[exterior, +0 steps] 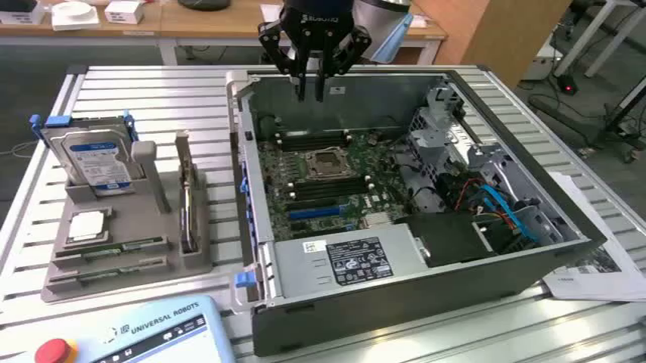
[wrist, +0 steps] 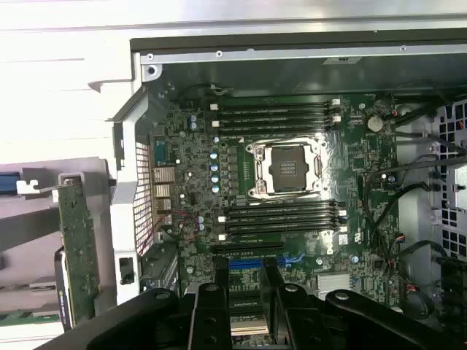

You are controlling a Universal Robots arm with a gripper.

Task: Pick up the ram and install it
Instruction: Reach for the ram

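Observation:
An expansion card (exterior: 186, 204) stands on its long edge in the grey holder tray (exterior: 151, 249) at the exterior view's left; in the wrist view it is a green board (wrist: 76, 248) beside the case. Two green ram sticks (exterior: 113, 248) lie flat in the tray's front slots. My gripper (exterior: 311, 96) hangs above the far wall of the open computer case (exterior: 404, 302), well away from the tray. Its black fingers (wrist: 211, 306) stand apart over the motherboard (wrist: 190, 160) with nothing between them, so the gripper (wrist: 244, 264) is open. Dark memory slots (wrist: 281, 219) flank the processor socket (wrist: 286, 168).
A hard drive (exterior: 96, 162) stands upright at the tray's back, with a square silver chip (exterior: 86, 227) in front of it. A teach pendant (exterior: 141, 333) lies at the near edge. Cables and a drive cage (exterior: 474, 181) fill the case's right side. Papers (exterior: 595, 276) lie beside the case.

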